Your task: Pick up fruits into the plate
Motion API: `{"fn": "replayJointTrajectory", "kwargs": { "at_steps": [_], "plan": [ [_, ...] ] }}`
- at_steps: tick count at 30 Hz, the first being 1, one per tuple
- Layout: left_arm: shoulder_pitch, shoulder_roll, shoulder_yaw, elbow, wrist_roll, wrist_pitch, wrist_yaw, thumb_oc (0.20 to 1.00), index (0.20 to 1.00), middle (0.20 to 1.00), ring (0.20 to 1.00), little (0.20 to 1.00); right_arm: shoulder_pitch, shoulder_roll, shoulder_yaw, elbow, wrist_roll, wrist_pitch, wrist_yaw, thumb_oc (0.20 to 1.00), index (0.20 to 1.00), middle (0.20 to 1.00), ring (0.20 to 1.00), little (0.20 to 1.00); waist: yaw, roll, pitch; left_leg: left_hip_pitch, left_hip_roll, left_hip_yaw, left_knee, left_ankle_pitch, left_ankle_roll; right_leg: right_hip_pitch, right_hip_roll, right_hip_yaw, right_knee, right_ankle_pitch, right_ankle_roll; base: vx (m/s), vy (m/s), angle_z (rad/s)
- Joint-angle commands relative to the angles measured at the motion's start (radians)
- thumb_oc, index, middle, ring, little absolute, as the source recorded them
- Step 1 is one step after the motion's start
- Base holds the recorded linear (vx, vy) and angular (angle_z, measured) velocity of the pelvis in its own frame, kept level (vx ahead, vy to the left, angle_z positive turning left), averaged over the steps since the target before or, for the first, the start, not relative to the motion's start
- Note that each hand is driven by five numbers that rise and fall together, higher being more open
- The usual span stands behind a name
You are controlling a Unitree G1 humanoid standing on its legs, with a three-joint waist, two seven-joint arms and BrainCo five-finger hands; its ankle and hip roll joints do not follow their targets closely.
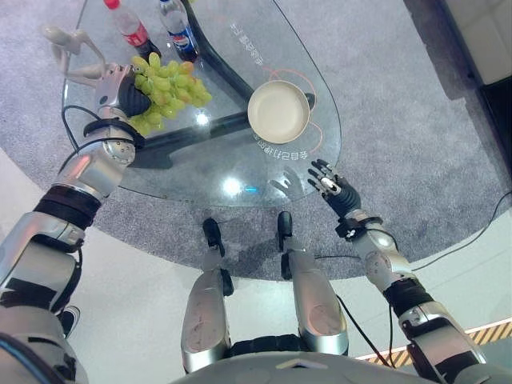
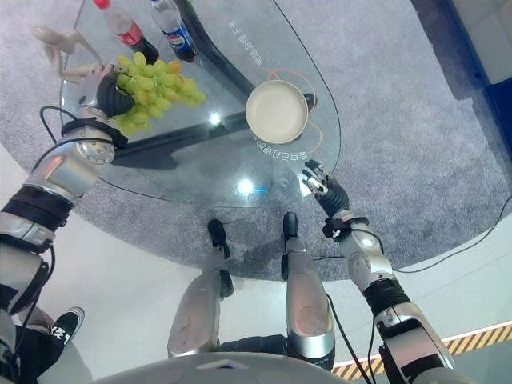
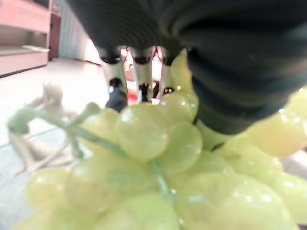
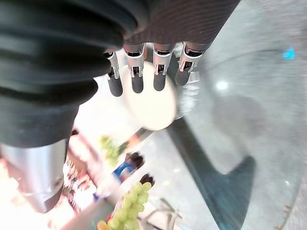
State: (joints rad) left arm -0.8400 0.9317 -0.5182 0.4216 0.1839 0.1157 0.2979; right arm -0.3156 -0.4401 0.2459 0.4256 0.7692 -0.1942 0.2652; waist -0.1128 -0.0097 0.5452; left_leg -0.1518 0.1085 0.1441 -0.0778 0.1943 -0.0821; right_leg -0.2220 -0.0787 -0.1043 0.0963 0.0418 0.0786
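We note left hand (image 1: 120, 86) clenched round green grapes (image 1: 168, 90) above glass table (image 1: 200, 172); cream plate (image 1: 278, 111) apart. Right hand (image 1: 334, 186) fingers relaxed, holding nothing.

Table (image 1: 320, 152) print, bottle labels — partly legible

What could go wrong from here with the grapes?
1. The bunch of green grapes hangs loose past the left hand; a swing toward the round cream plate could shed grapes onto the glass table.
2. The two plastic bottles stand just behind the bunch and could be knocked over.
3. The open right hand hovers near the table's edge, close to the plate's side.
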Motion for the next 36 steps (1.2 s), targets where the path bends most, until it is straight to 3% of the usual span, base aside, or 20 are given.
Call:
{"fn": "replayJointTrajectory", "kwargs": {
  "at_steps": [1, 3, 5, 8, 9, 11, 15, 18, 21, 28, 36],
  "plan": [
    [0.031, 0.055, 0.093, -0.067, 0.111, -0.079, -0.093, 0.200, 0.200, 0.200, 0.200, 0.200, 0.027, -0.099, -0.075, -0.115, -0.112, -0.025, 0.019, 1.000, 1.000, 1.000, 1.000, 1.000, 0.000, 0.026, -0.134, 0.033, -0.035, 0.004, 0.042, -0.124, -0.017, 0.073, 0.042, -0.045, -0.031, -0.044, -0.005, 0.15, -0.024, 0.06],
    [0.040, 0.070, 0.094, -0.077, 0.120, -0.090, -0.116, 0.200, 0.200, 0.200, 0.200, 0.200, 0.024, -0.120, -0.082, -0.128, -0.119, -0.013, 0.026, 1.000, 1.000, 1.000, 1.000, 1.000, 0.003, 0.024, -0.149, 0.041, -0.034, 0.004, 0.039, -0.122, -0.017, 0.084, 0.041, -0.047, -0.039, -0.038, -0.005, 0.12, -0.012, 0.08],
    [0.079, 0.134, 0.105, -0.130, 0.179, -0.133, -0.223, 0.200, 0.200, 0.200, 0.200, 0.200, 0.014, -0.200, -0.109, -0.179, -0.160, 0.035, 0.083, 1.000, 1.000, 1.000, 1.000, 1.000, 0.014, 0.016, -0.202, 0.081, -0.033, 0.004, 0.033, -0.129, -0.016, 0.131, 0.036, -0.048, -0.056, -0.038, -0.002, 0.18, -0.003, 0.04],
    [0.100, 0.178, 0.103, -0.163, 0.218, -0.170, -0.290, 0.200, 0.200, 0.200, 0.200, 0.200, 0.004, -0.254, -0.121, -0.210, -0.174, 0.078, 0.126, 1.000, 1.000, 1.000, 1.000, 1.000, 0.021, 0.011, -0.237, 0.109, -0.037, 0.003, 0.028, -0.135, -0.014, 0.161, 0.032, -0.049, -0.069, -0.035, 0.003, 0.17, 0.007, 0.00],
    [0.107, 0.230, 0.092, -0.200, 0.247, -0.220, -0.381, 0.200, 0.200, 0.200, 0.200, 0.200, -0.021, -0.332, -0.122, -0.231, -0.189, 0.134, 0.192, 1.000, 1.000, 1.000, 1.000, 1.000, 0.031, 0.006, -0.285, 0.153, -0.041, 0.001, 0.019, -0.146, -0.010, 0.206, 0.024, -0.056, -0.082, -0.035, 0.007, 0.20, 0.021, 0.03],
    [0.102, 0.253, 0.080, -0.219, 0.250, -0.238, -0.418, 0.200, 0.200, 0.200, 0.200, 0.200, -0.045, -0.367, -0.110, -0.231, -0.165, 0.166, 0.230, 1.000, 1.000, 1.000, 1.000, 1.000, 0.038, 0.004, -0.312, 0.164, -0.042, 0.001, 0.017, -0.145, -0.008, 0.219, 0.020, -0.061, -0.088, -0.029, 0.008, 0.18, 0.017, 0.03],
    [0.069, 0.303, 0.031, -0.267, 0.252, -0.378, -0.545, 0.200, 0.200, 0.200, 0.200, 0.200, -0.115, -0.441, -0.057, -0.221, -0.151, 0.274, 0.387, 1.000, 1.000, 1.000, 1.000, 1.000, 0.065, -0.004, -0.392, 0.222, -0.055, -0.013, 0.009, -0.162, 0.001, 0.289, 0.011, -0.081, -0.114, -0.027, 0.014, 0.19, 0.018, 0.06],
    [0.023, 0.321, -0.020, -0.321, 0.230, -0.436, -0.605, 0.200, 0.200, 0.200, 0.200, 0.200, -0.164, -0.473, -0.001, -0.235, -0.137, 0.349, 0.456, 1.000, 1.000, 1.000, 1.000, 1.000, 0.078, -0.008, -0.430, 0.252, -0.062, -0.022, 0.004, -0.173, 0.006, 0.328, 0.007, -0.091, -0.131, -0.025, 0.018, 0.11, 0.026, 0.13],
    [-0.020, 0.312, -0.063, -0.358, 0.195, -0.509, -0.654, 0.200, 0.200, 0.200, 0.200, 0.200, -0.207, -0.468, 0.061, -0.232, -0.134, 0.419, 0.551, 1.000, 1.000, 1.000, 1.000, 1.000, 0.092, -0.010, -0.458, 0.279, -0.068, -0.033, -0.001, -0.184, 0.010, 0.363, 0.002, -0.100, -0.149, -0.023, 0.022, 0.06, 0.024, 0.11],
    [-0.101, 0.265, -0.142, -0.437, 0.124, -0.564, -0.726, 0.200, 0.200, 0.200, 0.200, 0.200, -0.277, -0.404, 0.185, -0.250, -0.085, 0.518, 0.657, 1.000, 1.000, 1.000, 1.000, 1.000, 0.109, -0.012, -0.493, 0.301, -0.070, -0.036, -0.009, -0.193, 0.010, 0.388, -0.015, -0.119, -0.175, -0.010, 0.037, 0.00, 0.013, 0.07],
    [-0.116, 0.194, -0.145, -0.511, 0.074, -0.561, -0.764, 0.200, 0.200, 0.200, 0.200, 0.200, -0.289, -0.288, 0.292, -0.292, -0.083, 0.597, 0.685, 1.000, 1.000, 1.000, 1.000, 1.000, 0.116, -0.006, -0.501, 0.305, -0.072, -0.037, -0.009, -0.198, 0.014, 0.393, -0.016, -0.113, -0.178, -0.014, 0.037, -0.02, 0.019, 0.01]
  ]
}}
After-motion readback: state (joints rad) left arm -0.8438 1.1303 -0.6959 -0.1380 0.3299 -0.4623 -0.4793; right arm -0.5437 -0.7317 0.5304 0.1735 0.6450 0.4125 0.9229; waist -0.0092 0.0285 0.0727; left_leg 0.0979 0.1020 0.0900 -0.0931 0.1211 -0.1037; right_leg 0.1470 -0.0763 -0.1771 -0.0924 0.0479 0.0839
